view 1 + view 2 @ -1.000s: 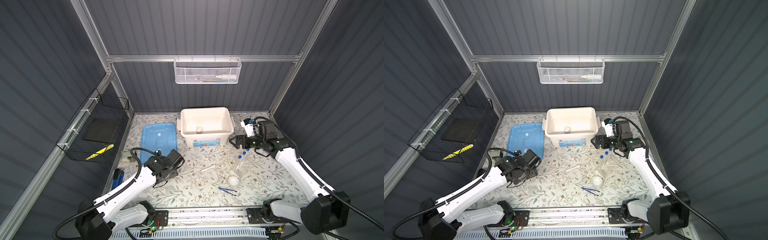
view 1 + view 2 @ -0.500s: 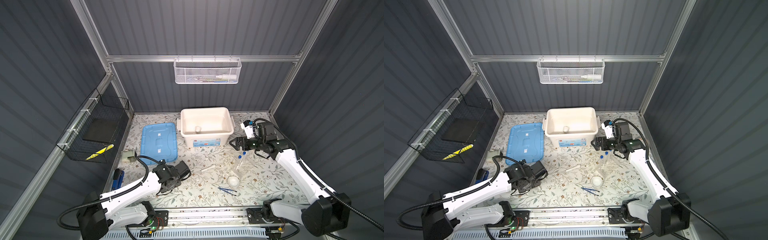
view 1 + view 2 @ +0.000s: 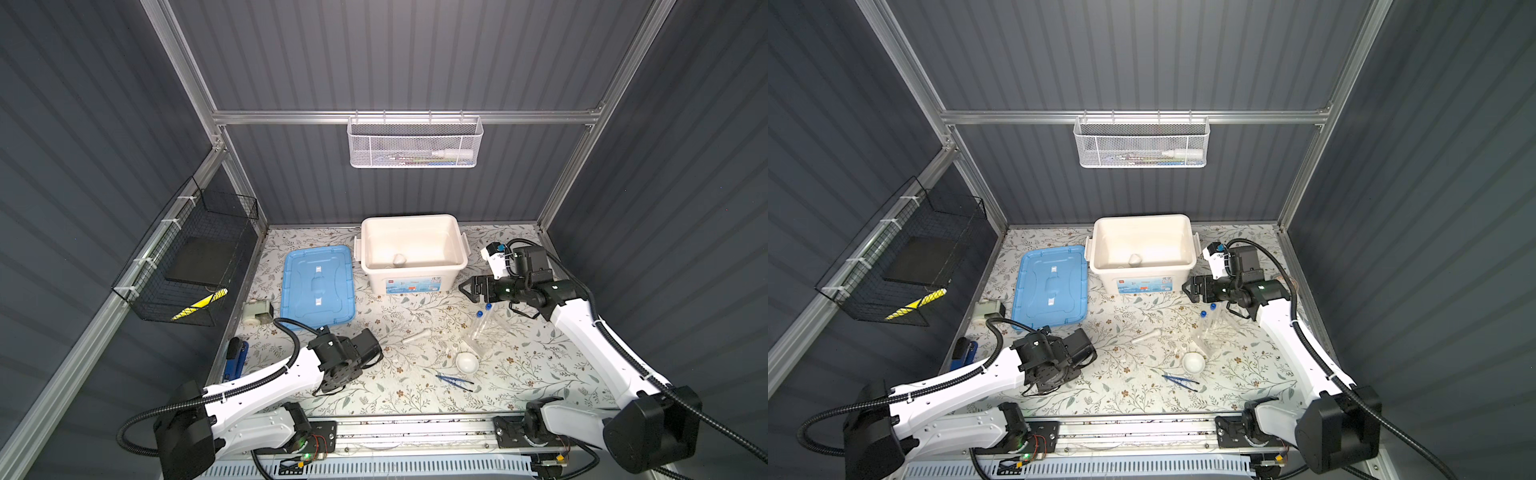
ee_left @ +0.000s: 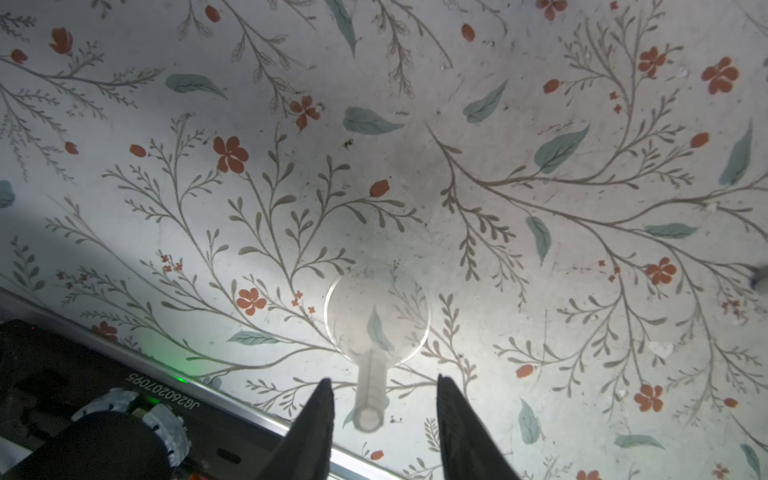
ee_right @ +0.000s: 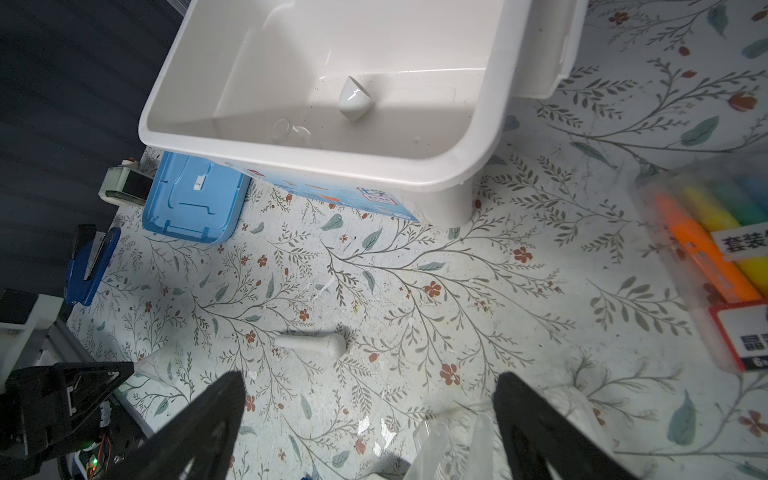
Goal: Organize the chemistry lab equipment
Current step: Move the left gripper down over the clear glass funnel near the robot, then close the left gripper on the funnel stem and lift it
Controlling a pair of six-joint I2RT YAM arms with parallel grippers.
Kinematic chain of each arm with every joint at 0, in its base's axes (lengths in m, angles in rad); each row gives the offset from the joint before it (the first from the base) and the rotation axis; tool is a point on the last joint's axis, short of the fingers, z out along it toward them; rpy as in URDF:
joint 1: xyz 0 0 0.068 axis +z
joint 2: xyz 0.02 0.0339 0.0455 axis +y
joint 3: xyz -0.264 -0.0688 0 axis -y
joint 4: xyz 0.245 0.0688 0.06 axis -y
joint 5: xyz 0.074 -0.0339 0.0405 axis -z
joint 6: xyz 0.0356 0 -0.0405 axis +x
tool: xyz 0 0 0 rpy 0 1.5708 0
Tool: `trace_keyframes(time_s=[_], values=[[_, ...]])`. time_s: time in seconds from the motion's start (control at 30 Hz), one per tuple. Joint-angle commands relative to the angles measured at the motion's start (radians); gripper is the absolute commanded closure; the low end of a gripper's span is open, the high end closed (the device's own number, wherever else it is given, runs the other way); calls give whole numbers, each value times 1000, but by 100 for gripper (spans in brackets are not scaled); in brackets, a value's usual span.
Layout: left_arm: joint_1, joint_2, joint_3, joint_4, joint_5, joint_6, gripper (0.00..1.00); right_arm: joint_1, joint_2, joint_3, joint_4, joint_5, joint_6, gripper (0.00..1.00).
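Left wrist view: left gripper [image 4: 384, 378] jaws stand apart astride the stem of the small clear glassware [image 4: 376, 324], lying on the table [image 4: 540, 166] near-left by the near rail [image 4: 232, 395], presumably lined up for a pinch; right gripper [image 5: 370, 374] spread wide, empty, right of white bin [image 5: 332, 166].

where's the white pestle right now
In both top views the white pestle lies mid-table, in front of the white bin, with the small white dish nearer the front to its right.
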Motion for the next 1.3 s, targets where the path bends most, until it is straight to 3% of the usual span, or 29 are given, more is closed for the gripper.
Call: trace_keyframes(time_s=[0.0, 0.43, 1.0, 1.27], values=[[-7, -25, -16, -20, 9, -25, 58, 6, -10, -6, -14, 6, -2, 5], [-7, -10, -27, 22, 7, -11, 70, 6, -5, 7, -24, 6, -2, 5], [-7, 5, -42, 73, 0, 17, 77, 6, -12, 15, -38, 12, 1, 5], [-7, 19, -33, 108, 2, 53, 91, 6, -6, 20, -38, 9, 3, 5]])
